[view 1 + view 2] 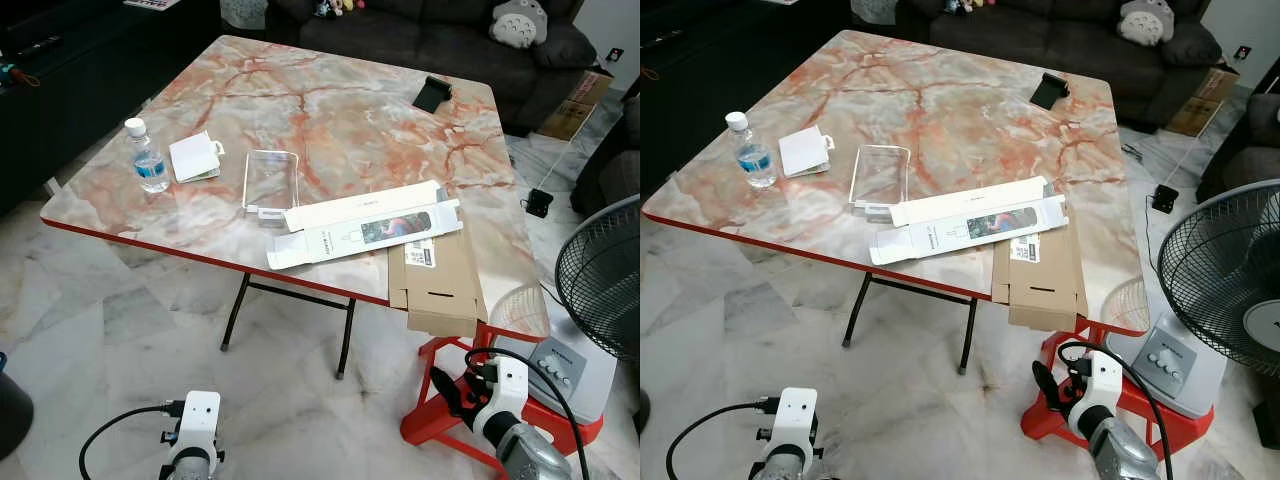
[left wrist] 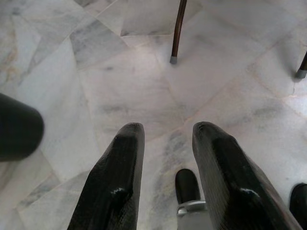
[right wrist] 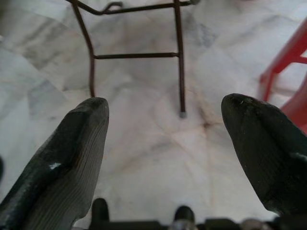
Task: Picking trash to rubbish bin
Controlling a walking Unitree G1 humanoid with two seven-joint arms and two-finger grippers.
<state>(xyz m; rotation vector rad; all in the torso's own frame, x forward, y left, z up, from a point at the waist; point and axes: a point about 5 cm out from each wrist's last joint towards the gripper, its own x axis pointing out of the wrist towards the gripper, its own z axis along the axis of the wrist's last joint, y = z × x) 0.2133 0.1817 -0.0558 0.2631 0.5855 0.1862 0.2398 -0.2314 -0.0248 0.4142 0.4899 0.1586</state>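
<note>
My right gripper (image 3: 163,143) hangs wide open, my left gripper (image 2: 165,167) narrowly parted, both empty above the floor; the trash, a white box (image 1: 365,232), lies on the table (image 1: 330,110), out of reach.

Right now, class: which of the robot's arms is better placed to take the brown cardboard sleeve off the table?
Probably the right. The right gripper hangs open just below the brown cardboard sleeve; the left gripper is further off.

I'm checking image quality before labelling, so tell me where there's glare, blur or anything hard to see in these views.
Left eye view: sharp, with soft sheen on the marble table; the clear plastic tray is faint against it. Right eye view: equally sharp. Left wrist view: left gripper fingers and a dark object at the frame edge look soft. Right wrist view: right gripper fingers blurred, floor clearer.
</note>
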